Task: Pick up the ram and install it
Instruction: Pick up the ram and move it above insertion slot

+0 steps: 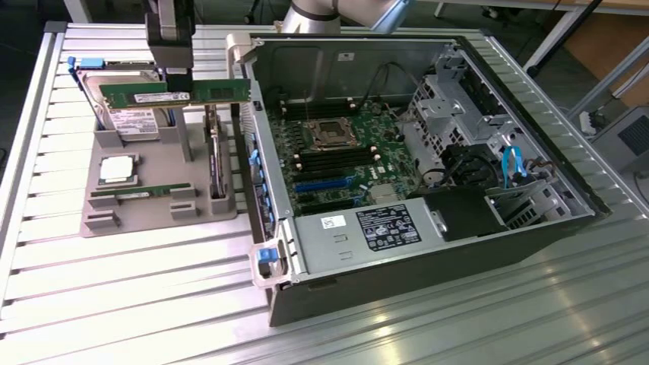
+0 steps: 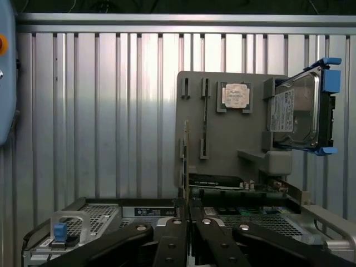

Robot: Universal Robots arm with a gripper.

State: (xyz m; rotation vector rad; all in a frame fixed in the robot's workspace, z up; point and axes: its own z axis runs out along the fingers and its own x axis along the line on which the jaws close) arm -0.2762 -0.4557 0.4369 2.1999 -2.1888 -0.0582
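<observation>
"Right under the claw (image 1: 178, 79), what's that?"

"Long, slim green circuit-board ram stick (image 1: 132, 96). Claw's nearly closed, pinching it mid-length, level. Grey plastic parts tray (image 1: 142, 220) sits below the claw, open black computer case (image 1: 406, 281) just beside it."

Obs: ram (image 1: 218, 91) is a long, slim green board with a white label near mid-length and dark chips along it. It is lifted clear, long axis level, standing on its long edge. The tool (image 1: 178, 85) pinches it at mid-length from above. Position: 10 o'clock in the exterior view, just beside the open case (image 1: 406, 281) wall.
</observation>
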